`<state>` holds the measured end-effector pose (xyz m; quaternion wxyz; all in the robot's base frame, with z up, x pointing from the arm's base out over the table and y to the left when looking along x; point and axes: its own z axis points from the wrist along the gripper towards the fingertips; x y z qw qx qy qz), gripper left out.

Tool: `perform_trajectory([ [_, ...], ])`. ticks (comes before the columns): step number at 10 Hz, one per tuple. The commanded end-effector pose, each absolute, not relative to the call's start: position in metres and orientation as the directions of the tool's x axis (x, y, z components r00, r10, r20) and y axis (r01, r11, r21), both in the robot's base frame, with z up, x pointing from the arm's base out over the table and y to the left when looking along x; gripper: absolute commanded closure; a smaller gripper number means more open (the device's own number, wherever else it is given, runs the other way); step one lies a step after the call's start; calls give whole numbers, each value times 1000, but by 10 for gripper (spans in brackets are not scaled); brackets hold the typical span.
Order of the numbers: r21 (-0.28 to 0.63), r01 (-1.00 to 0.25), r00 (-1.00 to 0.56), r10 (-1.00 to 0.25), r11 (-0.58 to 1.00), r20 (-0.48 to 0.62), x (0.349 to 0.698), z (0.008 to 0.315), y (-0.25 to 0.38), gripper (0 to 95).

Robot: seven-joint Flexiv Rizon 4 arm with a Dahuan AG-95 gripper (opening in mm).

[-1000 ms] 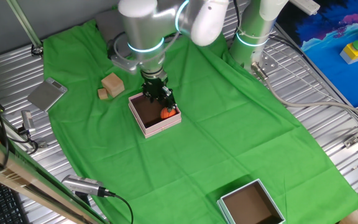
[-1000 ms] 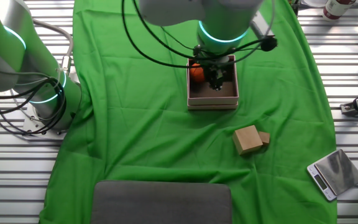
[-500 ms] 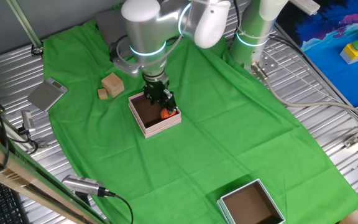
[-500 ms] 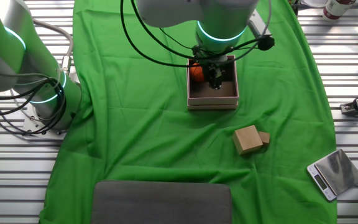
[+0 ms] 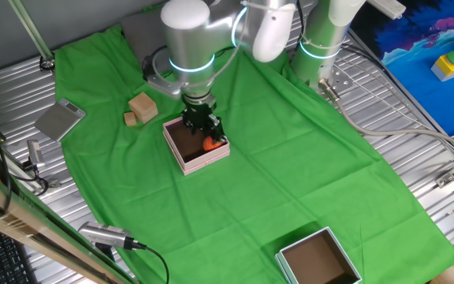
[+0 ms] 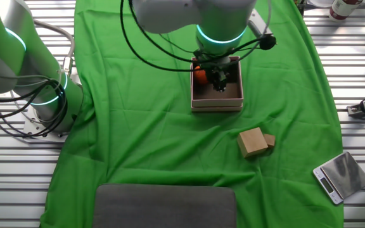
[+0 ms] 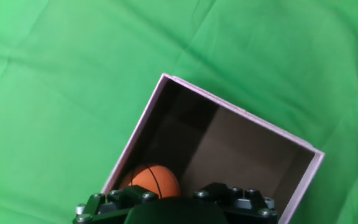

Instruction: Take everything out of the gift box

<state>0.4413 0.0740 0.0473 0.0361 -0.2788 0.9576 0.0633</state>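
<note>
At the left of one fixed view the wooden cube sits on the green cloth beside a small brown block — already out. At centre, the gift box holds only the orange ball, in a corner. The gripper hangs inside the box just beside the ball; it is spread, not clenched. At lower right, a larger box stands well apart — nothing blocks the lift.

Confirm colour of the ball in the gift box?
Orange ball with thin dark lines; hand view shows it best.
</note>
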Motion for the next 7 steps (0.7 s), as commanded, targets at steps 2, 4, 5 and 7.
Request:
perform_trajectory([
  [2,3,-652,-756,-649,758,-84,467,63,54,380],
  [4,8,-691,-722,-689,723,-65,493,83,37,380],
  [5,30,-680,-732,-678,732,-56,501,92,35,380],
  [7,90,-647,-762,-644,757,-60,499,96,38,380],
])
